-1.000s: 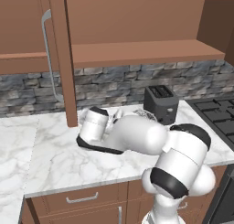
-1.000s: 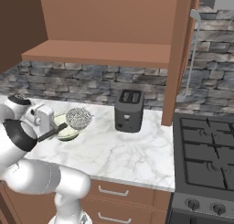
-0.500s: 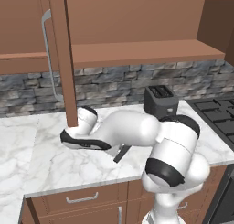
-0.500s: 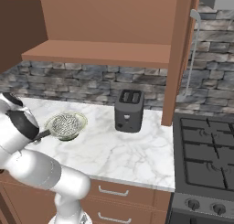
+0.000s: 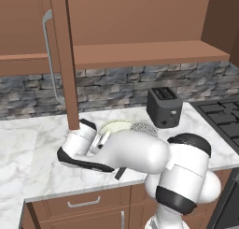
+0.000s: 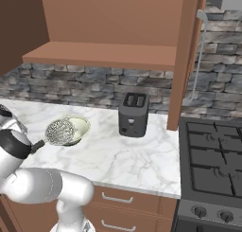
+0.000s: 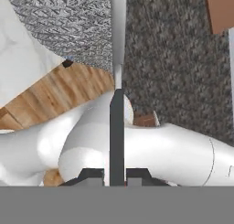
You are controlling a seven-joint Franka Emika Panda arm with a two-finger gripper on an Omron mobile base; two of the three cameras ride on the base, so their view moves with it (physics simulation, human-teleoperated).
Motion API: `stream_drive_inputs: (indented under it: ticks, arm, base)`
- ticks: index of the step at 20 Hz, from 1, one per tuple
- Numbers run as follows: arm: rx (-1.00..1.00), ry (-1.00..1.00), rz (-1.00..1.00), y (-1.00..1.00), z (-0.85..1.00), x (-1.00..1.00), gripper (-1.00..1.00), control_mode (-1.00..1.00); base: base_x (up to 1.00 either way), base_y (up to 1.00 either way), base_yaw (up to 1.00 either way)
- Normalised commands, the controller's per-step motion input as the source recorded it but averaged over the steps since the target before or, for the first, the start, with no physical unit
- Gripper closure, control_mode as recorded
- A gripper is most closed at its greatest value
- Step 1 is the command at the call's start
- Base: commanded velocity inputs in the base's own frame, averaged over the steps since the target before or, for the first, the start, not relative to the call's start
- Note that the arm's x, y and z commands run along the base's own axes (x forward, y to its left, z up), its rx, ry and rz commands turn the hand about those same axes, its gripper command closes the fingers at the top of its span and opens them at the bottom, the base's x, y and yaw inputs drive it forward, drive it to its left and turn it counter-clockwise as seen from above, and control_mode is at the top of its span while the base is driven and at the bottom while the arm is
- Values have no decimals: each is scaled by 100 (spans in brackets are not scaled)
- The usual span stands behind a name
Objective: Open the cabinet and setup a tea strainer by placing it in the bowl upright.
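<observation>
The tea strainer is held tilted in my gripper over the left edge of the bowl, left of the black toaster on the marble counter.

One bowl sits on the marble counter, with one tea strainer over it at its 9 o'clock side. One black toaster stands at the bowl's 3 o'clock. One cabinet hangs above, showing two open doors and two long bar handles. One stove lies at the toaster's 3 o'clock.
</observation>
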Motion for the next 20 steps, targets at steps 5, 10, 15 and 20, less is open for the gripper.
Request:
stream_drive_inputs:
  ticks: [5, 10, 15, 20]
  arm:
    - [-20, 2, 17, 24, 0, 0, 100, -100]
    - [-18, 32, 9, 14, -10, 19, 100, -100]
    - [-5, 28, 0, 1, -17, 12, 100, -100]
    - [0, 4, -5, 0, -9, 4, 100, -100]
  base:
    - [0, 0, 0]
    - [0, 0, 0]
    - [0, 0, 0]
    - [0, 0, 0]
